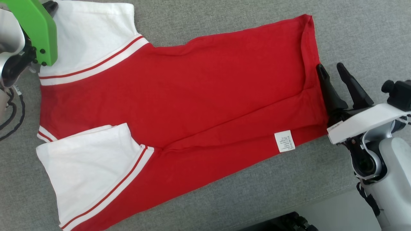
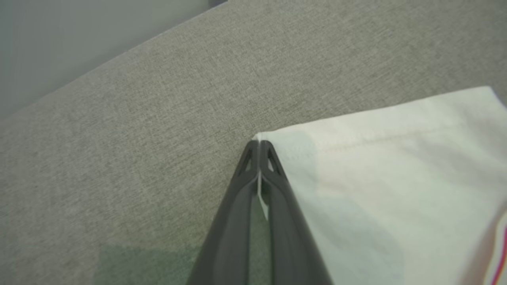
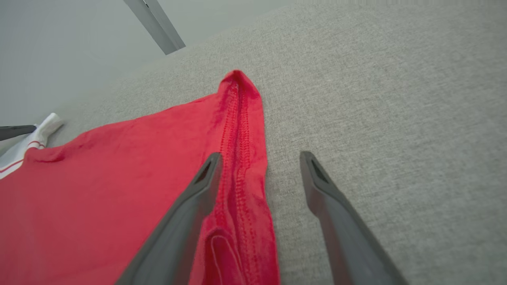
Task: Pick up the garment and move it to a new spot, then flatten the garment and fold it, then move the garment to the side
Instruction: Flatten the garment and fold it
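A red garment (image 1: pixel 192 86) with white sleeves and red-striped trim lies spread flat on the grey cushion (image 1: pixel 224 199), hem to the right. A white care label (image 1: pixel 284 141) shows near the hem. At the upper left, my left gripper (image 1: pixel 51 5) sits on the far sleeve. Its fingers (image 2: pixel 277 190) are pressed together on the corner of the white sleeve (image 2: pixel 376 178), with a thin line of cloth between them. My right gripper (image 1: pixel 330 67) stands open at the hem; one finger (image 3: pixel 190 206) rests on the red cloth (image 3: pixel 119 178) and the other is over bare cushion.
The cushion's front edge runs along the lower right, with pale floor (image 1: pixel 337 211) beyond it. A dark object (image 1: pixel 282 223) shows at the bottom edge. Black cables (image 1: pixel 13 112) hang at the left. Bare cushion (image 3: pixel 396 99) stretches beyond the hem.
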Controlling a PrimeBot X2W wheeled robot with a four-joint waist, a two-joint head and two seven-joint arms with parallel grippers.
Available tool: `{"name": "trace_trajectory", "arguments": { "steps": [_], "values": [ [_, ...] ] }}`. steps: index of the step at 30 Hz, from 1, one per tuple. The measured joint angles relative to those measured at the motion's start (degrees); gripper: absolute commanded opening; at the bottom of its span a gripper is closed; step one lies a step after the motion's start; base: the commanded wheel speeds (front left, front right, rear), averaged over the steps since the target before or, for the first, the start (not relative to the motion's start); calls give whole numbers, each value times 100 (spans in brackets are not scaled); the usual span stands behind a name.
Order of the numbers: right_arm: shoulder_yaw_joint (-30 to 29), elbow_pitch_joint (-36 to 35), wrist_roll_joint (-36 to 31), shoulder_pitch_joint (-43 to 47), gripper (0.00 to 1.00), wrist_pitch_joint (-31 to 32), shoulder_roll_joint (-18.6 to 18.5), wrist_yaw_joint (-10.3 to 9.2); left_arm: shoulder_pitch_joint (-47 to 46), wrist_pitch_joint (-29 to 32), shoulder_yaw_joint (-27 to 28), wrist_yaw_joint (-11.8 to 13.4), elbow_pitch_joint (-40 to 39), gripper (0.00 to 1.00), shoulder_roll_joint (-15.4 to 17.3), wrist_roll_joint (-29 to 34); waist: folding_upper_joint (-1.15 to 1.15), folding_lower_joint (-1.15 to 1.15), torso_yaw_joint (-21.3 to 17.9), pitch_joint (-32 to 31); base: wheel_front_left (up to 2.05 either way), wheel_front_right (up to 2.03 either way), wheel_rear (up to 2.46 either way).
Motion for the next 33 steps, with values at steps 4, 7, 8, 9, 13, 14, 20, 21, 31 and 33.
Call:
{"name": "trace_trajectory", "arguments": {
  "steps": [4,7,8,9,13,14,20,21,31,33],
  "values": [
    [166,29,-10,-289,100,119,-51,0,-15,-199,-96,0,-18,0,5,-46,0,0,-2,-29,0,0,0],
    [265,126,-4,-610,100,417,-43,0,-28,-347,-172,0,-33,0,-12,-70,0,0,25,-74,0,0,0],
    [303,187,11,-742,100,601,-38,-1,-34,-394,-213,0,-64,0,-19,-98,0,0,43,-94,0,0,0],
    [343,235,33,-866,100,772,-36,0,-46,-461,-252,0,-103,0,-34,-140,0,0,66,-114,0,0,0],
    [328,557,37,-1344,100,1447,2,0,-107,-623,-401,0,-230,0,-82,-240,0,0,165,-189,0,0,0],
    [283,676,-33,-1450,100,1592,11,0,-108,-660,-445,0,-260,0,-90,-270,0,0,197,-210,0,0,0],
    [-143,1396,-634,-1979,100,2073,232,-1,-151,-840,-613,0,-446,0,-189,-436,0,0,405,-305,0,0,0],
    [-179,1479,-711,-2030,100,2126,300,0,-160,-873,-643,0,-459,0,-194,-477,0,0,442,-318,0,0,0],
    [-448,1726,-1182,-2241,0,2171,449,0,-266,-1324,-840,0,-348,0,-224,-597,0,0,635,-379,0,0,0],
    [-459,1706,-1201,-2241,0,2173,449,0,-296,-1433,-883,-1,-289,0,-222,-610,0,0,625,-385,0,0,0]
  ]
}}
